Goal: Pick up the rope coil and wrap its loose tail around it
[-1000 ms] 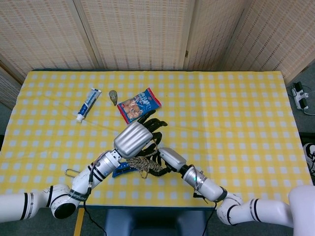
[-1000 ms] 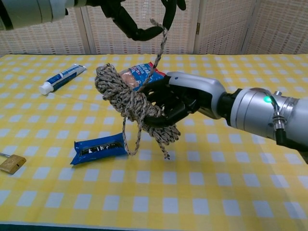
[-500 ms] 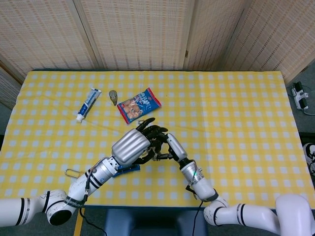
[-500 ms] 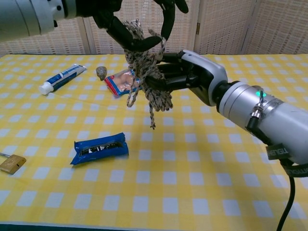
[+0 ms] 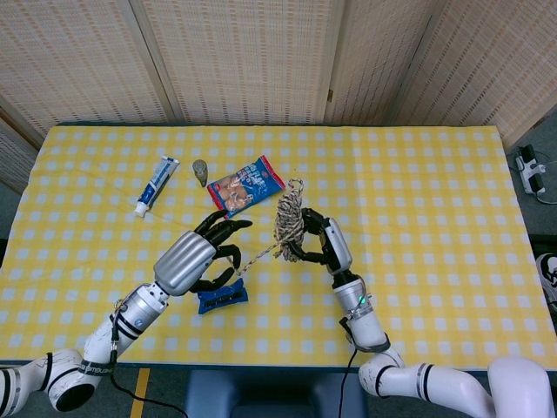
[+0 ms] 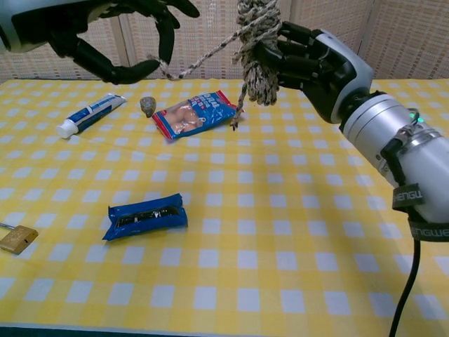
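Note:
The rope coil (image 5: 289,219) (image 6: 257,31), a speckled brown and grey bundle, hangs upright well above the table in the grip of my right hand (image 5: 322,244) (image 6: 316,56). Its loose tail (image 5: 257,253) (image 6: 200,62) runs taut from the coil out to the left. My left hand (image 5: 193,259) (image 6: 105,31) pinches the tail's end between its dark fingertips, a hand's width away from the coil. A short frayed end dangles below the coil in the chest view.
On the yellow checked tablecloth (image 5: 418,200) lie a toothpaste tube (image 5: 157,185) (image 6: 91,114), a small stone (image 5: 199,171) (image 6: 147,105), a red and blue snack packet (image 5: 246,185) (image 6: 196,112) and a blue wrapper (image 5: 222,298) (image 6: 146,215). A brass padlock (image 6: 17,237) sits at the near left.
My right hand has raised the coil and turned it upright. My left hand has drawn away to the left with the tail, pulling it out straight.

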You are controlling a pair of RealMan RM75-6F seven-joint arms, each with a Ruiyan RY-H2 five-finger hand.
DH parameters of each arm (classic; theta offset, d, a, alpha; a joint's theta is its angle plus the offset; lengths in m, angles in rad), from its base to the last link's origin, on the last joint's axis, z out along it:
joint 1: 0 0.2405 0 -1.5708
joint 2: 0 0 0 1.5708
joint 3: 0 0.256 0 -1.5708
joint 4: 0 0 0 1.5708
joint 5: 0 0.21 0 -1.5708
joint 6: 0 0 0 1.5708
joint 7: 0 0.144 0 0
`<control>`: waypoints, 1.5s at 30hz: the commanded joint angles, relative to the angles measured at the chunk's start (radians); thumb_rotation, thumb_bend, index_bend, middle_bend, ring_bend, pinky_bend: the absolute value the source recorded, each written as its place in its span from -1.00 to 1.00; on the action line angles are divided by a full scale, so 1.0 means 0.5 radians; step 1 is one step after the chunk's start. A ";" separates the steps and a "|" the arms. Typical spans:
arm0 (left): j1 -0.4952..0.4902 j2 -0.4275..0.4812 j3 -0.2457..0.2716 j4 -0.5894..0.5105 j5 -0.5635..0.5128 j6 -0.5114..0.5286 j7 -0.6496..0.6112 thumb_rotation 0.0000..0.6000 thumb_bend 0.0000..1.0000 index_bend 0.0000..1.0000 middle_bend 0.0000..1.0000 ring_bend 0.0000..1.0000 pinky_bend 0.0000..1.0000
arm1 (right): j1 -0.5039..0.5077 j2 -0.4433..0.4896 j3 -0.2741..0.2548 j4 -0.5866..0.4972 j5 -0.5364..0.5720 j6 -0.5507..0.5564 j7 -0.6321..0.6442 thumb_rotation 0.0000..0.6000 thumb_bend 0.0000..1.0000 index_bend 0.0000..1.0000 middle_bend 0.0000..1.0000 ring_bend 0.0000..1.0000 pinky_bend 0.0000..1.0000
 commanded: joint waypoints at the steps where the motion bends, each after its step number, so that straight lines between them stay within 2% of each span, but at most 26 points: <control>1: 0.053 0.027 0.023 0.074 -0.008 0.019 -0.103 1.00 0.14 0.17 -0.73 -0.67 -0.99 | -0.027 0.063 -0.008 -0.028 -0.068 0.038 0.075 1.00 0.48 0.65 0.38 0.53 0.23; 14: 0.144 0.020 0.013 0.332 -0.110 -0.019 -0.399 1.00 0.14 0.18 -0.73 -0.67 -0.99 | -0.104 0.304 -0.067 -0.209 -0.195 0.116 0.139 1.00 0.48 0.66 0.38 0.54 0.23; 23: 0.157 0.003 0.014 0.375 -0.091 -0.046 -0.415 1.00 0.14 0.17 -0.73 -0.66 -0.99 | -0.122 0.372 -0.092 -0.286 -0.213 0.140 0.097 1.00 0.48 0.66 0.39 0.54 0.23; 26: 0.162 0.011 0.022 0.363 -0.105 -0.076 -0.407 1.00 0.04 0.05 -0.73 -0.67 -0.99 | -0.117 0.382 -0.093 -0.288 -0.195 0.130 0.009 1.00 0.48 0.66 0.39 0.54 0.23; 29: 0.164 0.025 0.035 0.346 -0.135 -0.123 -0.389 1.00 -0.18 -0.26 -0.74 -0.72 -0.99 | -0.103 0.398 -0.100 -0.275 -0.193 0.114 -0.154 1.00 0.48 0.66 0.39 0.54 0.23; 33: 0.178 0.014 0.065 0.388 -0.174 -0.162 -0.297 1.00 -0.26 -0.46 -0.80 -0.77 -1.00 | -0.083 0.437 -0.124 -0.258 -0.215 0.099 -0.434 1.00 0.48 0.66 0.39 0.54 0.23; 37: 0.220 -0.007 0.088 0.448 -0.231 -0.137 -0.149 1.00 -0.29 -0.53 -0.84 -0.82 -1.00 | -0.085 0.493 -0.122 -0.329 -0.187 0.083 -0.567 1.00 0.48 0.66 0.39 0.53 0.23; 45: 0.430 -0.071 0.116 0.636 -0.247 0.188 0.059 1.00 -0.29 -0.47 -0.82 -0.76 -1.00 | -0.140 0.645 -0.150 -0.485 -0.090 0.031 -0.692 1.00 0.48 0.66 0.39 0.54 0.24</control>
